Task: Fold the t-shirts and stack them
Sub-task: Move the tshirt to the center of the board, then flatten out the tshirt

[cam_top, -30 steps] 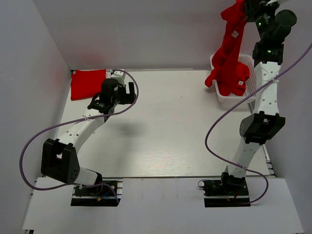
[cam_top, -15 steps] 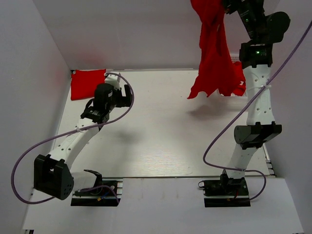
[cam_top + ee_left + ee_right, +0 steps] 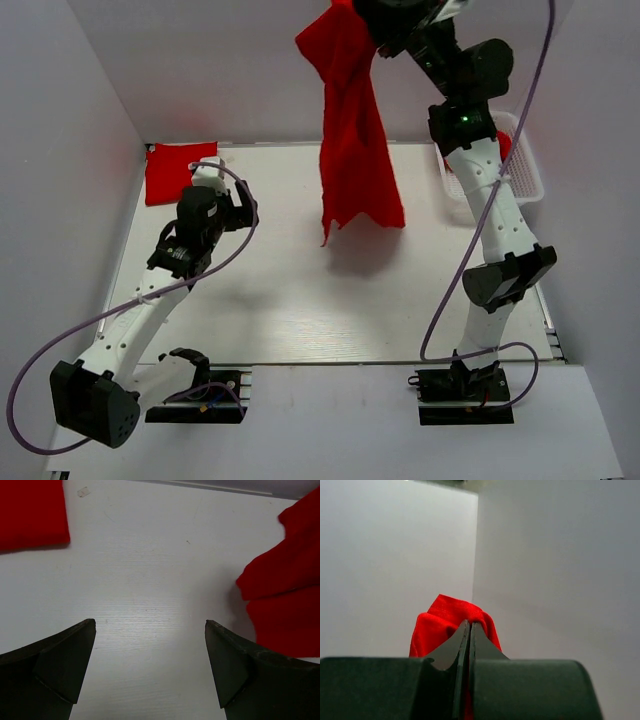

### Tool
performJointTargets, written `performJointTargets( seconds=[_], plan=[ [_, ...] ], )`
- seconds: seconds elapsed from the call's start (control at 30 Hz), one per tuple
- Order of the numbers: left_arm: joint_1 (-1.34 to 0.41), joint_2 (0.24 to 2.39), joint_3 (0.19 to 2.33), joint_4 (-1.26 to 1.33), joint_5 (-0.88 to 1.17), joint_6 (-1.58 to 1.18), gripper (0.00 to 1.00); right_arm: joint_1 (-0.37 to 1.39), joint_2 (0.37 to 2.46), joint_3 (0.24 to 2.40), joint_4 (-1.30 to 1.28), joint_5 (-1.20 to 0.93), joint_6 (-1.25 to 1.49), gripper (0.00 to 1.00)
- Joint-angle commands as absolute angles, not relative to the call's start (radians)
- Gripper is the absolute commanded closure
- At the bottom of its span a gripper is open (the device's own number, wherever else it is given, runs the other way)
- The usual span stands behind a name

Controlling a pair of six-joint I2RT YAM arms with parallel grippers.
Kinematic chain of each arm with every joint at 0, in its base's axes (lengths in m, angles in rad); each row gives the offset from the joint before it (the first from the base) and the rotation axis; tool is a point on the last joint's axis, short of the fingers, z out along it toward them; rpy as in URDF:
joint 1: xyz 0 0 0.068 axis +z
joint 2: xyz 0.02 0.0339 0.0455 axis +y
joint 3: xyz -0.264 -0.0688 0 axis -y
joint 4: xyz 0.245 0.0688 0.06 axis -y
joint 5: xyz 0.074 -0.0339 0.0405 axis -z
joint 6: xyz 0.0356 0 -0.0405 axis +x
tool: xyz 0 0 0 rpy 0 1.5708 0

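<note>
Hanging crumpled, the red t-shirt (image 3: 352, 150) dangles from the clenched right tool (image 3: 470, 628); left tool (image 3: 150, 625) gapes.

A white tabletop (image 3: 300, 310) with faint wood grain is boxed in by plain pale panels: left wall (image 3: 50, 200), back wall (image 3: 220, 70), right wall (image 3: 605, 260). The light is soft and even, leaving one blurred shadow (image 3: 362, 255) mid-tabletop.

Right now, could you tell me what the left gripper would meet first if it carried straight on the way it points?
Most likely the back wall: the left gripper, jaws open, aims at it between the folded t-shirt and the hanging t-shirt, neither in its line, though depth is unclear.
</note>
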State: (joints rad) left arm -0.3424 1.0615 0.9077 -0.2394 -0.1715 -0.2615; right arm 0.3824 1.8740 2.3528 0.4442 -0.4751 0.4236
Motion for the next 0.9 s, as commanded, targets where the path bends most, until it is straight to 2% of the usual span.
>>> performJointTargets(
  seconds=[0.0,0.1,0.2,0.3,0.4,0.47,0.5,0.57,0.6,0.63,0.8,0.87],
  plan=[
    [-0.337,1.009,0.899,-0.320,-0.288,-0.328,0.00,0.408,1.858,2.254,0.502,-0.449,0.350,1.00],
    [-0.337,0.991,0.899,-0.362,-0.333,-0.350,0.00,0.431,1.833,2.064,0.492,-0.466,0.242,1.00],
    [-0.348,0.982,0.890,-0.385,-0.370,-0.368,0.00,0.454,1.761,1.745,0.514,-0.480,0.196,1.00],
    [-0.357,0.982,0.870,-0.397,-0.383,-0.394,0.00,0.477,1.692,1.331,0.574,-0.511,0.156,1.00],
    [-0.357,0.991,0.870,-0.397,-0.356,-0.394,0.00,0.502,1.681,1.122,0.626,-0.492,0.182,1.00],
    [-0.357,1.000,0.870,-0.397,-0.347,-0.394,0.00,0.506,1.704,1.094,0.551,-0.494,0.186,1.00],
    [-0.357,1.000,0.870,-0.397,-0.333,-0.394,0.00,0.508,1.709,1.097,0.482,-0.506,0.176,0.91],
    [-0.345,1.020,0.870,-0.397,-0.298,-0.394,0.00,0.511,1.727,1.112,0.396,-0.512,0.128,0.59],
    [-0.345,1.020,0.870,-0.397,-0.298,-0.394,0.00,0.509,1.723,1.123,0.347,-0.506,0.115,0.22],
    [-0.345,1.032,0.880,-0.397,-0.282,-0.394,0.00,0.511,1.715,1.124,0.327,-0.496,0.100,0.10],
    [-0.345,1.066,0.913,-0.397,-0.227,-0.394,0.00,0.502,1.586,1.149,0.181,-0.381,0.064,0.10],
    [-0.345,1.075,0.913,-0.388,-0.198,-0.385,0.00,0.502,1.519,1.157,0.103,-0.224,0.069,0.10]
  ],
)
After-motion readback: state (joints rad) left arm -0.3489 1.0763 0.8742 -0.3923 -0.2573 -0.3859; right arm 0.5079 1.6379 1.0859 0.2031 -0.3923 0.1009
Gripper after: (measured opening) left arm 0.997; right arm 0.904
